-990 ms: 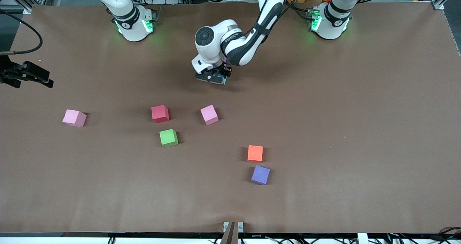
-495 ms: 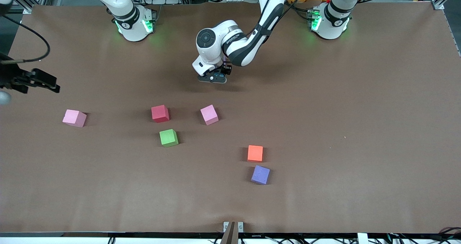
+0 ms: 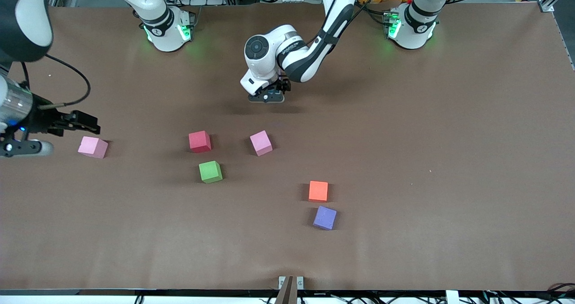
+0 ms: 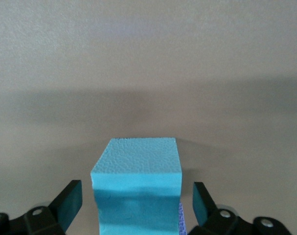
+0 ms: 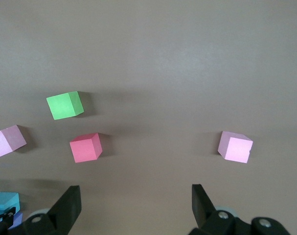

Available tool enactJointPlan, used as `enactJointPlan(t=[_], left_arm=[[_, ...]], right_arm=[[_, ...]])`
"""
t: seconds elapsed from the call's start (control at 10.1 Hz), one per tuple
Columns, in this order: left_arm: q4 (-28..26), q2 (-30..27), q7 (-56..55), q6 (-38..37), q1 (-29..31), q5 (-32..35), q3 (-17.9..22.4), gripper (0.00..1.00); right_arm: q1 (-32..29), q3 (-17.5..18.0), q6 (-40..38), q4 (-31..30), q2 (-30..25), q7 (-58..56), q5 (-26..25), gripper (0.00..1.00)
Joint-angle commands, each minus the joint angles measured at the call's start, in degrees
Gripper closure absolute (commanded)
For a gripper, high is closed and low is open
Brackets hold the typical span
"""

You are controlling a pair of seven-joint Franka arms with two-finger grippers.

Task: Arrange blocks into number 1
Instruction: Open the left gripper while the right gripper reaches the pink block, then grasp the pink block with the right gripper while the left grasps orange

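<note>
Left gripper: the left gripper (image 4: 137, 205) is seen low over the table, at the middle of the robots' side, and its fingers (image 4: 69, 200) are spread apart, with a gap on each side of the light blue foam cube (image 4: 137, 183) between them; the cube is judged to be set down here as the top of the number 1, not gripped

Purple patch: a small bit of purple (image 4: 182, 220) is seen just beside the light blue cube in the left wrist view; what it belongs to cannot be told

Right gripper: the right gripper (image 3: 85, 122) is held over the right arm's end of the table, just beside the pale pink foam cube (image 3: 92, 147); its fingers (image 5: 66, 205) are apart and nothing is held

Other blocks: a red foam cube (image 3: 199, 141), a second pink foam cube (image 3: 261, 143) and a green foam cube (image 3: 210, 171) lie near each other at the middle; an orange foam cube (image 3: 318, 191) and a purple foam cube (image 3: 325, 218) lie closer to the front camera, almost touching

In the way: the brown table surface (image 3: 449, 160) carries only scattered blocks; the second pink cube lies close to where the stroke of the digit would run toward the front camera, so it may be used there or must be shifted
</note>
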Motion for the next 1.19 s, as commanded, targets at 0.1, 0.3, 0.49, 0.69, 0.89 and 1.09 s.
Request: enactJointPlan(t=[0.1,0.3,0.49,0.69,0.89,1.09], left_arm=[[1.14,-3.42,-2.44,-0.69,0.58,1.26,9.08,0.0],[3.07,-1.06,0.26,-0.69,1.71,1.61,15.69,0.0],[4.57,-0.61,14.36,-0.69,7.14,1.7,16.51,0.0],[7.63,0.7,22.92,-0.07,10.41,1.7,16.51,0.0],[11.07,4.29,24.97,3.33,11.65,1.79,16.51,0.0],[11.08,6.32,25.06,7.73,12.0,1.96,16.68,0.0]], right_arm=[[2.96,-0.39,2.21,0.34,2.56,0.59,1.21,0.0],[5.94,-0.48,5.02,0.34,5.02,0.67,1.47,0.0],[10.5,-0.39,8.96,-1.05,7.39,0.76,1.56,0.0],[16.73,-0.48,18.86,-7.97,7.58,4.17,1.56,0.0],[21.92,-0.39,23.21,-8.98,10.81,10.49,1.56,0.0],[26.24,-0.39,26.64,-9.15,14.24,12.44,1.56,0.0]])
